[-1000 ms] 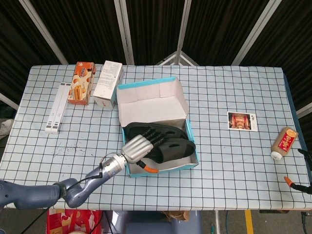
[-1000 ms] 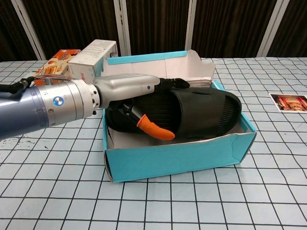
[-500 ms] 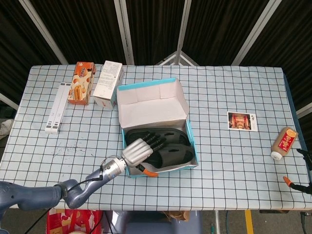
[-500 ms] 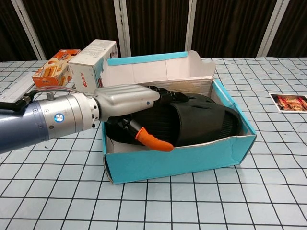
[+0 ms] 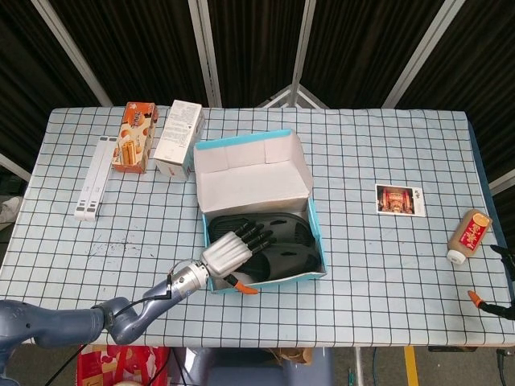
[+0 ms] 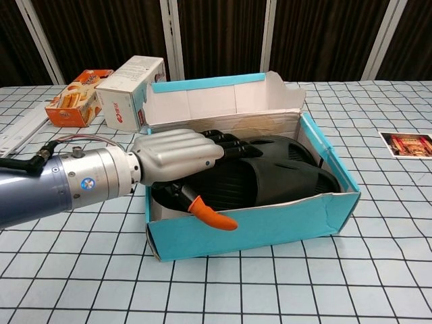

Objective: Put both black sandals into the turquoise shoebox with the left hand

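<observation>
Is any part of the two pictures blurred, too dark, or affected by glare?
Head view: sharp and evenly lit; soft shadows only; the background behind the table is almost black. Chest view: the left hand shows a mild sheen on its metal; the black sandals in the turquoise shoebox lose detail in the dark; no blur.

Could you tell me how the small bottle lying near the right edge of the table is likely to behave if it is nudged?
The bottle lies on its side on the checked tablecloth, so it would probably roll rather than slide. It looks small, so likely light and easily displaced. Near the table's edge, a push might send it off.
</observation>
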Available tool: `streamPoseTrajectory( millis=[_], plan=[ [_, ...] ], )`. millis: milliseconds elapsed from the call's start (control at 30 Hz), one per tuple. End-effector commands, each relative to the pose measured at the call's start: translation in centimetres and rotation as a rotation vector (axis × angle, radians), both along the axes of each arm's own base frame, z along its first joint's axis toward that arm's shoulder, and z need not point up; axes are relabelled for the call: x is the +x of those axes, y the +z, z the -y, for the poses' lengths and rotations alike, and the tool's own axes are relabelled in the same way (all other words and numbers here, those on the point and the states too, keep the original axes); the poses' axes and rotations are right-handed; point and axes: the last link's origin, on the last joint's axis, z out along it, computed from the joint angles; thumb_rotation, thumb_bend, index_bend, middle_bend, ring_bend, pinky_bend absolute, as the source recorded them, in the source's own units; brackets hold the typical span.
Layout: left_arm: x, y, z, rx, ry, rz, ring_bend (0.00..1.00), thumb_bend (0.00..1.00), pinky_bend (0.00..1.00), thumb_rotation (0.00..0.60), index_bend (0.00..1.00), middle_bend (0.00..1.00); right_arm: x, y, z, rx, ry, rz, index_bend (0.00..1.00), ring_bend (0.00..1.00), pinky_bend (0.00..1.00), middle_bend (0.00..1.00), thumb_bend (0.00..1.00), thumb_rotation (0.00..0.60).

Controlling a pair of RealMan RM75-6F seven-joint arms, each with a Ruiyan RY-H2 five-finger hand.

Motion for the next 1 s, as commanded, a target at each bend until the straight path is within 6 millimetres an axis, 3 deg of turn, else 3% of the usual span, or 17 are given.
streamPoseTrajectory(
  millis=[33,133,300,500,533,600,667,700,767,867,1000],
  plan=[
    [0.3,0.0,0.2,0.004,-0.013,-0.002,0.00,0.13,0.00,0.183,0.00,0.00,0.0,0.0,0.0,0.000,0.000,-0.001,0.16,0.21,0.23,0.17,0.23,0.600],
    [1.0,0.4,0.3,0.007,-0.008,0.034,0.00,0.12,0.00,0.161,0.00,0.00,0.0,0.0,0.0,0.001,-0.002,-0.003,0.16,0.21,0.23,0.17,0.23,0.600],
    [3.0,3.6,0.2,0.063,-0.049,0.122,0.00,0.12,0.00,0.075,0.00,0.00,0.1,-0.1,0.1,0.003,0.000,-0.004,0.16,0.21,0.23,0.17,0.23,0.600],
    [4.7,8.4,0.9,0.087,-0.046,0.214,0.00,0.13,0.00,0.082,0.00,0.00,0.2,-0.2,0.1,0.003,0.001,-0.008,0.16,0.21,0.23,0.17,0.23,0.600],
    [4.9,9.2,1.2,0.085,-0.037,0.236,0.00,0.14,0.00,0.098,0.00,0.00,0.2,-0.2,0.1,0.002,0.000,-0.009,0.16,0.21,0.23,0.17,0.23,0.600],
    [5.4,11.2,1.8,0.085,-0.017,0.280,0.00,0.20,0.00,0.197,0.01,0.02,0.2,-0.1,0.0,-0.001,-0.002,-0.011,0.16,0.21,0.23,0.17,0.23,0.600],
    [5.3,14.5,2.9,0.147,-0.022,0.300,0.00,0.23,0.00,0.385,0.05,0.09,0.2,-0.1,0.1,-0.004,-0.003,-0.012,0.16,0.21,0.23,0.17,0.23,0.600],
    [4.7,15.9,3.4,0.191,-0.026,0.282,0.00,0.23,0.00,0.470,0.06,0.11,0.2,-0.2,0.1,-0.002,-0.002,-0.014,0.16,0.21,0.23,0.17,0.23,0.600],
    [2.5,18.5,4.5,0.329,-0.026,0.212,0.00,0.23,0.01,0.578,0.06,0.11,0.3,-0.2,0.1,-0.001,0.001,-0.019,0.16,0.21,0.23,0.17,0.23,0.600],
    [-3.8,21.6,6.5,0.610,0.014,0.029,0.00,0.23,0.01,0.600,0.06,0.10,0.6,-0.2,0.1,-0.016,0.015,-0.049,0.16,0.21,0.23,0.17,0.23,0.600],
    [-11.3,21.9,8.5,0.720,0.144,-0.049,0.00,0.23,0.01,0.600,0.06,0.09,1.1,-0.2,0.1,-0.052,0.045,-0.124,0.16,0.21,0.23,0.17,0.23,0.600]
  ],
)
